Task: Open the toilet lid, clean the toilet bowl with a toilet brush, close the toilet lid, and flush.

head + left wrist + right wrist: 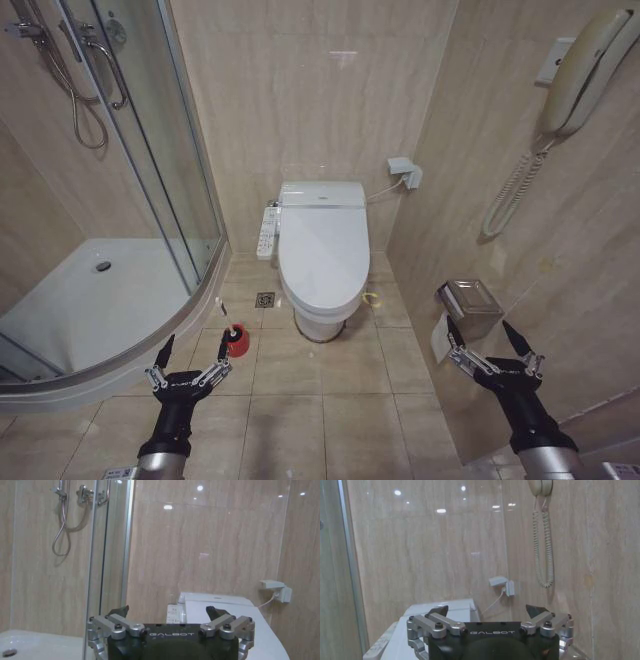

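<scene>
Toilet lid [323,250] — down over the toilet bowl [320,322], against the back wall. Toilet brush [229,318] — upright in red holder [237,342] on floor tiles, just ahead of left gripper [193,353], fingers spread. Right gripper [488,343] — spread, empty, near the right wall.

The tiled floor [330,400] carries the toilet bowl [322,322] and red holder cup [238,342].

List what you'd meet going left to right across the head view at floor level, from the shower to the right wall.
Shower tray → left gripper → red brush holder → floor drain → toilet lid → right gripper, with the metal paper holder just above it on the wall.
</scene>
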